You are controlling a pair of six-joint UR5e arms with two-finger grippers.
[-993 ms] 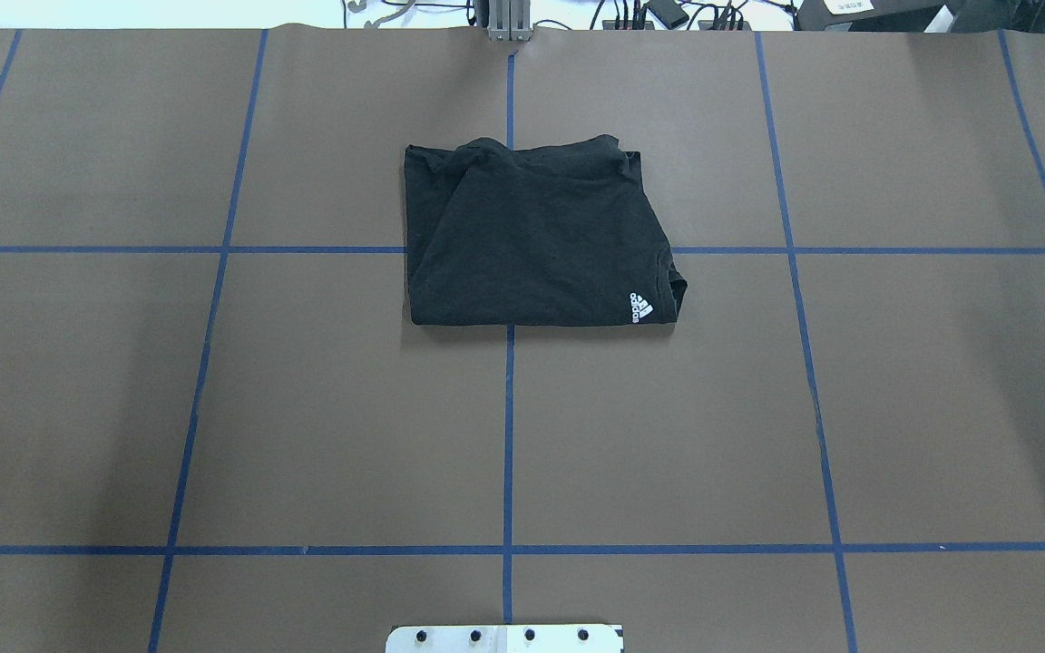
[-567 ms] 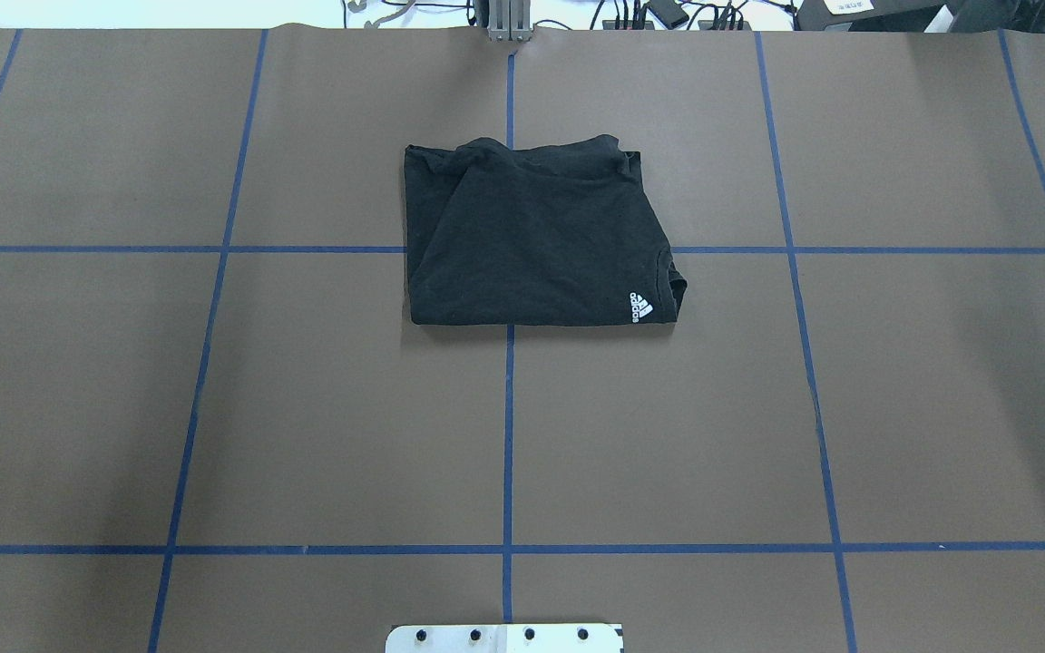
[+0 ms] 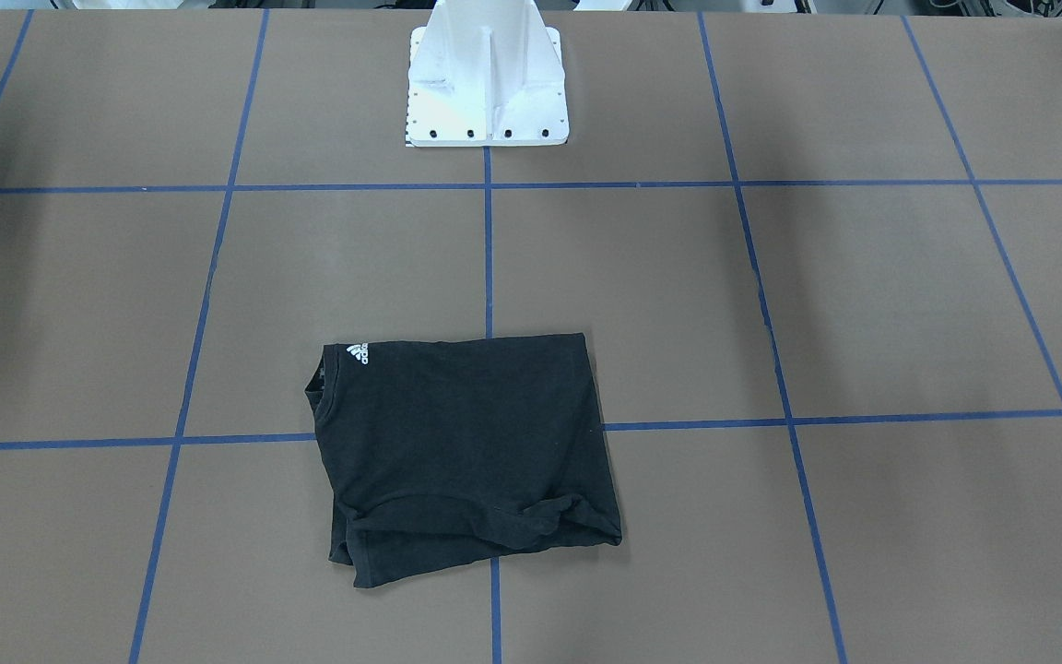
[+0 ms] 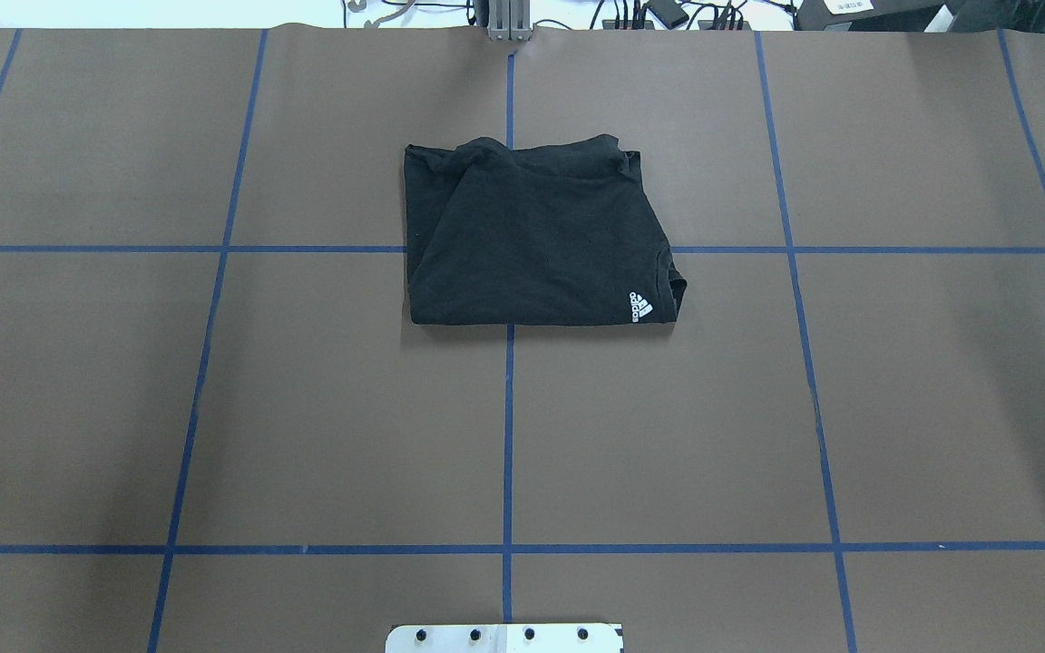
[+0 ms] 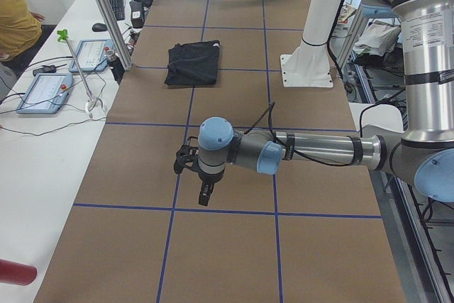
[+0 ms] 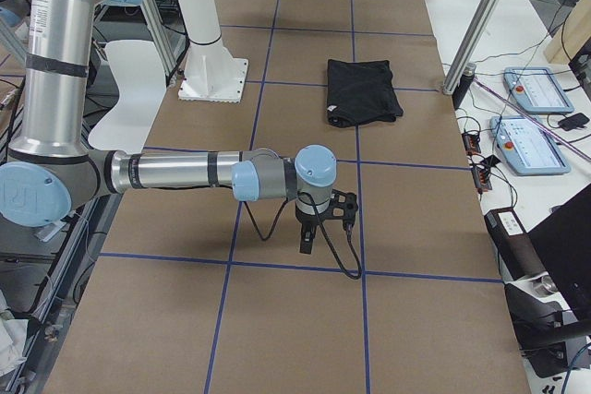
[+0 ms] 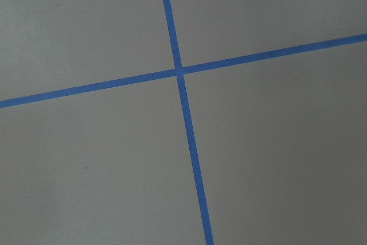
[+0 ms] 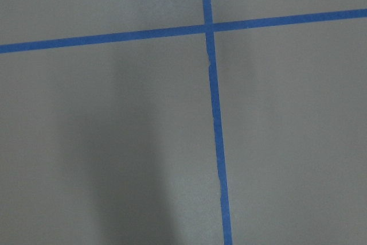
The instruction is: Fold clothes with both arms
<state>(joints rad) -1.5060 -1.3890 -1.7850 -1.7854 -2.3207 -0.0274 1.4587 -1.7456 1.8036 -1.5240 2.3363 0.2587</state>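
The black T-shirt (image 4: pixel 532 236) lies folded into a rough rectangle on the brown table, just beyond the table's middle. Its white three-stripe logo (image 4: pixel 640 307) faces up at the near right corner. The chest graphic is hidden inside the fold. The shirt also shows in the front-facing view (image 3: pixel 462 443), the left view (image 5: pixel 193 63) and the right view (image 6: pixel 362 89). My left gripper (image 5: pixel 205 195) hangs over bare table far from the shirt. My right gripper (image 6: pixel 307 242) does the same at the other end. I cannot tell whether either is open or shut.
Blue tape lines (image 4: pixel 508 435) divide the table into squares. The white mounting base (image 3: pixel 488 83) stands at the robot's edge. A person in yellow (image 5: pixel 14 12) sits by a side bench with control tablets (image 5: pixel 42 90). More tablets (image 6: pixel 536 89) lie on the other side.
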